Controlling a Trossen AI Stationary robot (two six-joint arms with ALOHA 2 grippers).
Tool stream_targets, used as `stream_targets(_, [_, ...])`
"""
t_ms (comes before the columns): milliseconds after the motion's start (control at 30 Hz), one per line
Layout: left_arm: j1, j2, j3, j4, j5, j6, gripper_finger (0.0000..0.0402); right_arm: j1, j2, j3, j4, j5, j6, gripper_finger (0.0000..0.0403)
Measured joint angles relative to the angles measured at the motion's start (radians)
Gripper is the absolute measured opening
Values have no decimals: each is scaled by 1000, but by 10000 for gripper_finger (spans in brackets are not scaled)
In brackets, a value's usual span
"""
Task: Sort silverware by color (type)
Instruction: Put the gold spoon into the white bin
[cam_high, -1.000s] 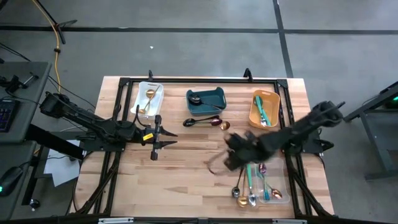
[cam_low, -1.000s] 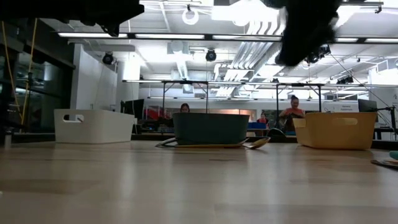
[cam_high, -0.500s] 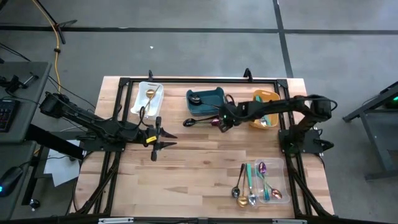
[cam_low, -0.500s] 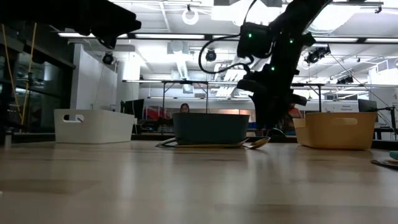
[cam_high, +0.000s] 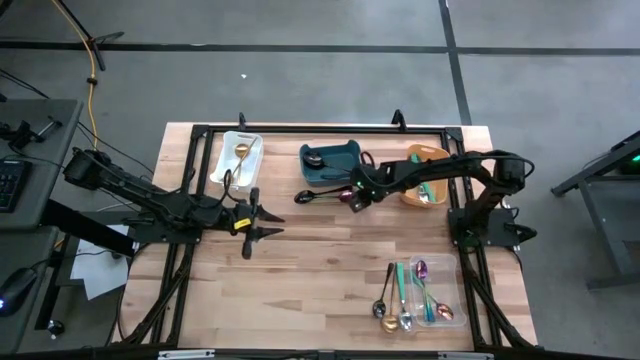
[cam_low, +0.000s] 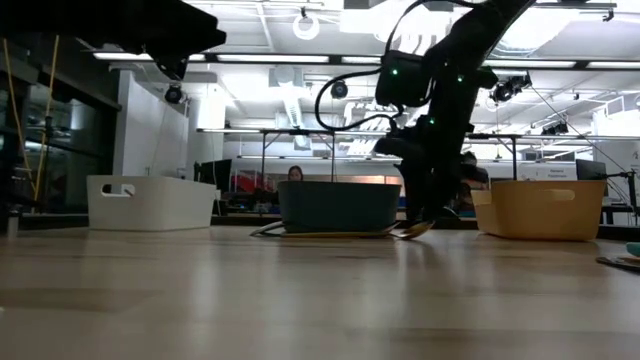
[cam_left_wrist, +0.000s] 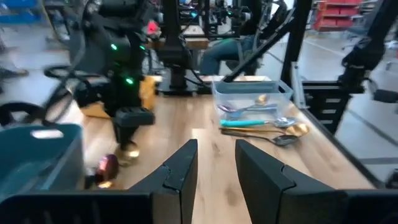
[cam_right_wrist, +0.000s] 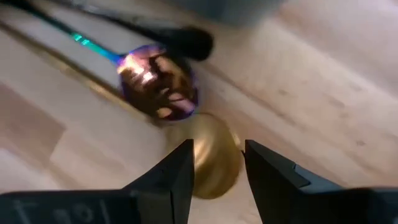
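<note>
Right arm stretched out, left arm waiting

Right end effector (cam_high: 354, 194) points down, fingers apart; left end effector (cam_high: 262, 222) hovers level, fingers slightly parted.

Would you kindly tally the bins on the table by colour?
white bin: 1
teal bin: 1
orange bin: 1
clear bin: 1
Total: 4

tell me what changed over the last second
The right gripper swung from above the bare tabletop across to the loose spoons in front of the teal bin, now open over the gold spoon. It holds nothing. Left gripper and silverware stayed put.
</note>
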Motion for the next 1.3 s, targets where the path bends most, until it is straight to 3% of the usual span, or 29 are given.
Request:
stream_targets(267, [-1,0,0,-13,155,-78,99,-3,3,1,-42,7,18,136])
stream_targets(767, [0,-11,0,0,173,-76,99,4,87,6,40,-78,29,133])
stream_targets(900, [0,-16,0,-3,173,-75,99,21,87,5,37,-85,16,95])
stream_targets(1033, [0,-35,0,-12,173,-75,99,49,84,7,39,-107,-30,20])
stream_targets(1300, [0,-108,0,-94,172,-75,99,152,-18,-3,-63,-141,-32,5])
